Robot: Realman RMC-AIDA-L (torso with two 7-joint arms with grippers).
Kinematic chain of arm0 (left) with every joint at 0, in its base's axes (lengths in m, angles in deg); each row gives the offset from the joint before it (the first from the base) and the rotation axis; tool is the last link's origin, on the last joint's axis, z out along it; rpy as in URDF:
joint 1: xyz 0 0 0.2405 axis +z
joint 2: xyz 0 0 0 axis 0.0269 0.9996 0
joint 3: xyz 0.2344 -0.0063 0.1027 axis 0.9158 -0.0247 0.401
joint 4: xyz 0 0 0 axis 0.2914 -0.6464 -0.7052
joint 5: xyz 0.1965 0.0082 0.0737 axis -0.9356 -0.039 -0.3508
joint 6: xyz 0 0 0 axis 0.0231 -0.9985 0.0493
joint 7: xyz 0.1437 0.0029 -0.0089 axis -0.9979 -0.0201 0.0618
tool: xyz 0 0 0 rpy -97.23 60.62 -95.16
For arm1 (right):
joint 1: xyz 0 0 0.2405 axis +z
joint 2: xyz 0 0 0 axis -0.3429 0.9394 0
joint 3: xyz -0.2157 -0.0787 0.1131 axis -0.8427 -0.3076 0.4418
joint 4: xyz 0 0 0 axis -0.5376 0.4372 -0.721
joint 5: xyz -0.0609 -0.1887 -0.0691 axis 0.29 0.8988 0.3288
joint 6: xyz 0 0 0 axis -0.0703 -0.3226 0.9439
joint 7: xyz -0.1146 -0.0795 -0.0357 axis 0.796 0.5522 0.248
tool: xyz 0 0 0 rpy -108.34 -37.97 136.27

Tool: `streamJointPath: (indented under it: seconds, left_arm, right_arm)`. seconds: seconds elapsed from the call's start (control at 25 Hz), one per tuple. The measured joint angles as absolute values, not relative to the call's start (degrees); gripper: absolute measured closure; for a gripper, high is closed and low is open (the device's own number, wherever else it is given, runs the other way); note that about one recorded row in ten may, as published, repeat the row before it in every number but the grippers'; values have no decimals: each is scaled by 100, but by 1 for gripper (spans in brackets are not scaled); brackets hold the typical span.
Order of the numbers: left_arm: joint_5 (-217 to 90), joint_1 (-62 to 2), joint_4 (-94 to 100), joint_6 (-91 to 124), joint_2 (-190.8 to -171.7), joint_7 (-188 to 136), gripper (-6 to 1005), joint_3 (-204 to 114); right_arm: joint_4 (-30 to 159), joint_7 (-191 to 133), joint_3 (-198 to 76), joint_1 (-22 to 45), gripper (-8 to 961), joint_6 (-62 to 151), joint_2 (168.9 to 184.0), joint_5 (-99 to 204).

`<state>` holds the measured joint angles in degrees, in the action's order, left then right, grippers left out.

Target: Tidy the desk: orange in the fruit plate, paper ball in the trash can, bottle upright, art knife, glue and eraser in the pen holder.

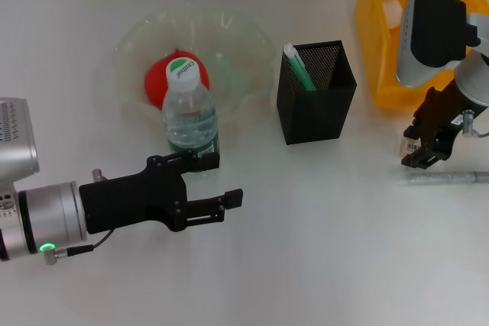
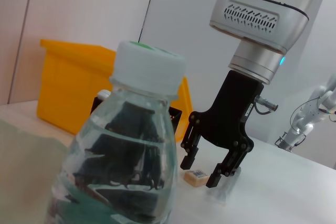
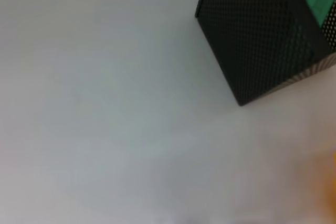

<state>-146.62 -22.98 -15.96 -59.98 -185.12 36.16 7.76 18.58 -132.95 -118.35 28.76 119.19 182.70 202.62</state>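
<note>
Hovering at four o'clock of the pen holder (image 1: 316, 91), jaws apart over the eraser (image 2: 195, 177) on the counter (image 1: 306, 227): right end effector (image 1: 419, 150), apparently set on the eraser step, art knife (image 1: 447, 177) lying just at six o'clock of it. Needing next, most likely, a short descent and a squeeze on the block. Spread open beside the upright bottle (image 1: 189, 112): left end effector (image 1: 214, 181).
</note>
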Motion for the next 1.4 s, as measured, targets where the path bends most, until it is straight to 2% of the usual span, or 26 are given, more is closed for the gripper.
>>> streamJointPath:
  seconds: [0.08,0.32,1.0,1.16,1.4]
  left_arm:
    - [-14662,-2298,-1596,-5992,-18514,3615,202,776]
    - [-14662,-2303,-1596,-5991,-18517,3613,202,776]
    - [-14662,-2303,-1543,-5934,-18519,3613,202,775]
    - [-14662,-2301,-1543,-5963,-18514,3614,202,779]
    - [-14668,-2299,-1572,-6004,-18491,3656,202,823]
  right_arm:
    - [1903,-13318,-11835,2881,410,11884,18272,20283]
    - [1981,-13402,-11835,2899,531,11772,18278,20347]
    - [1738,-13434,-11750,2814,696,11951,18285,20286]
    - [550,-13288,-11143,2522,683,12971,18231,19549]
    - [-391,-13257,-9929,2193,656,13934,18025,17756]
